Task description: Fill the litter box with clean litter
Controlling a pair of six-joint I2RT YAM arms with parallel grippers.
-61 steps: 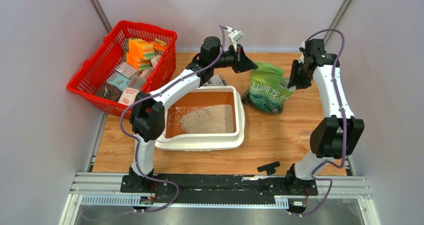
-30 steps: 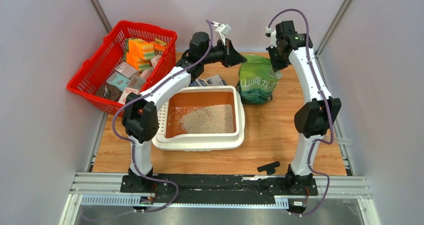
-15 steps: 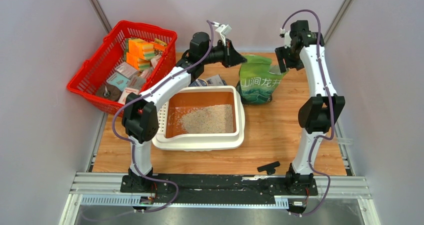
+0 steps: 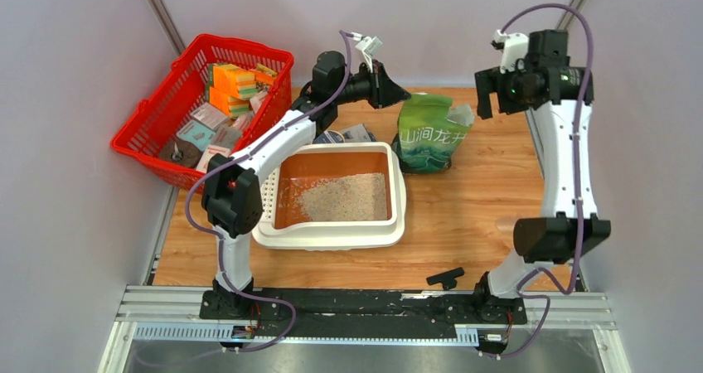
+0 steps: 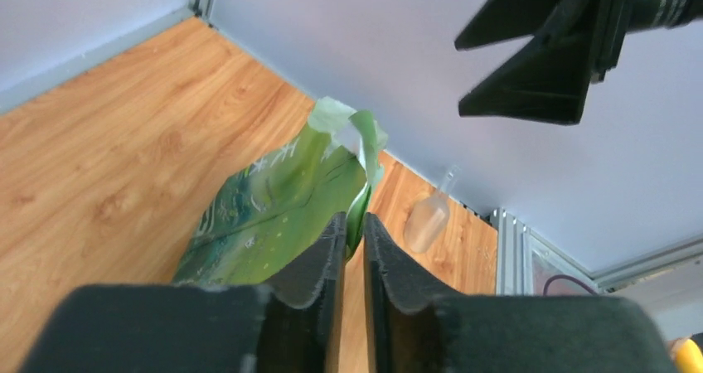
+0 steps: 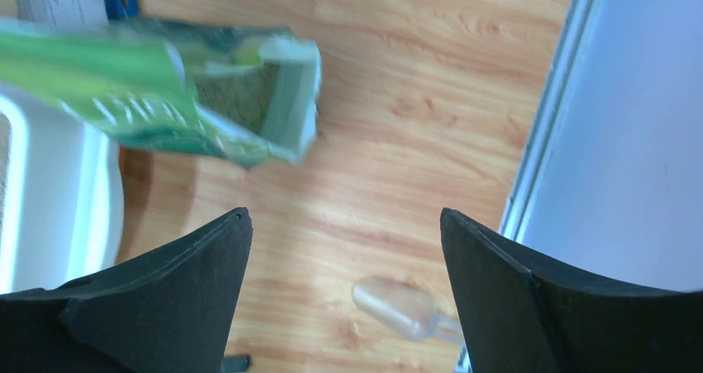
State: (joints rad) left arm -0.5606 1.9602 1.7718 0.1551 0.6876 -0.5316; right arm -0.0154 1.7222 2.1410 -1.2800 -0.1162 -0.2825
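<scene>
The cream litter box sits mid-table, a heap of pale clean litter on its orange floor. Behind its right corner the green bag stands with its torn top open, also seen in the wrist views. My left gripper is at the bag's upper left edge. Its jaws are a narrow slit apart, and the bag's edge shows just past the tips. My right gripper hangs high to the bag's right, wide open with nothing in it.
A red basket of sponges and boxes fills the back left. A clear scoop lies near the right rail. A small black part lies at the front, and a printed leaflet behind the box.
My right gripper has opened, let go of the bag's top and swung up and to the right. My left gripper's jaws have parted a little. The bag stays upright.
</scene>
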